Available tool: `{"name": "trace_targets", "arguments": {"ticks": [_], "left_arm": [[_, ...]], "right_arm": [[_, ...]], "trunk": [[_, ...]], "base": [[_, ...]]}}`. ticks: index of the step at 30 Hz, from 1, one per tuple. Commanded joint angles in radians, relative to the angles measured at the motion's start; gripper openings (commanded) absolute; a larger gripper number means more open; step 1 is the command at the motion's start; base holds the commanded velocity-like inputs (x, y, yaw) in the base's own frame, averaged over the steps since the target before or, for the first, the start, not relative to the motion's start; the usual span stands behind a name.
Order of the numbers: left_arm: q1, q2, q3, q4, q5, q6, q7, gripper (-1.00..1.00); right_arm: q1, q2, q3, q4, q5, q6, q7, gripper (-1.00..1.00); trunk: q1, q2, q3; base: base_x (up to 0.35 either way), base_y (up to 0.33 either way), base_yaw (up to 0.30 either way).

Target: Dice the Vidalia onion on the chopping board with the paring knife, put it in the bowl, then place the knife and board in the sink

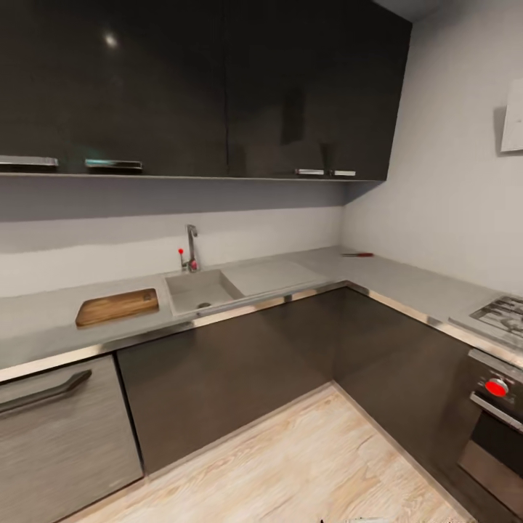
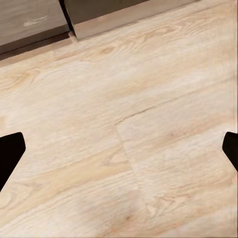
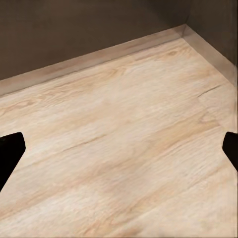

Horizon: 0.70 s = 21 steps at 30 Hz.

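The dark brown chopping board (image 1: 116, 306) lies flat on the grey countertop (image 1: 43, 319), left of the sink (image 1: 197, 289). The sink's chrome tap (image 1: 191, 248) stands behind the basin, with the drainboard to its right. The red-handled paring knife (image 1: 357, 254) lies on the countertop in the far corner. The Vidalia onion and the bowl are out of view. My left gripper (image 2: 119, 148) is open over the wooden floor, with nothing between its fingers. My right gripper (image 3: 119, 148) is open too, near the cabinet plinth.
The countertop turns a corner and runs along the right wall to a gas hob (image 1: 501, 314) above an oven with a red knob (image 1: 496, 387). A dishwasher front (image 1: 58, 428) sits at the lower left. Dark wall cabinets hang above. Light wood floor lies ahead.
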<state>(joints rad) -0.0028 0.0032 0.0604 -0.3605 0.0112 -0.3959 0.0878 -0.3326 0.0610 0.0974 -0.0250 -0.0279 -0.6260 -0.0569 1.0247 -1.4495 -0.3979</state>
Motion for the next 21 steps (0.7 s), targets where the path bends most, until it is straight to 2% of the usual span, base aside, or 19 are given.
{"name": "trace_targets", "arguments": {"ticks": [1, 4, 10, 21], "left_arm": [[0.000, 0.000, 0.001, 0.000, 0.001, -0.003, 0.001, 1.00], [0.000, 0.000, 0.001, 0.000, 0.000, -0.003, 0.001, 1.00], [0.000, 0.000, 0.001, 0.000, 0.000, -0.003, 0.001, 1.00], [0.000, -0.002, 0.001, 0.000, -0.001, -0.003, 0.001, 1.00]], "right_arm": [[-0.001, 0.000, 0.008, 0.001, -0.003, -0.002, -0.006, 1.00], [-0.001, 0.000, 0.008, 0.001, -0.003, -0.002, -0.006, 1.00], [-0.001, 0.002, 0.008, 0.002, -0.003, -0.001, -0.007, 1.00], [-0.001, 0.002, 0.008, 0.002, -0.003, -0.001, -0.007, 1.00]], "trunk": [[0.000, 0.000, -0.001], [0.000, 0.000, -0.002], [0.000, 0.000, -0.003], [0.000, 0.000, -0.003]], "base": [[0.210, -0.219, -0.279], [0.215, -0.223, -0.215], [0.220, -0.228, -0.029], [0.219, -0.240, 0.201]]}}
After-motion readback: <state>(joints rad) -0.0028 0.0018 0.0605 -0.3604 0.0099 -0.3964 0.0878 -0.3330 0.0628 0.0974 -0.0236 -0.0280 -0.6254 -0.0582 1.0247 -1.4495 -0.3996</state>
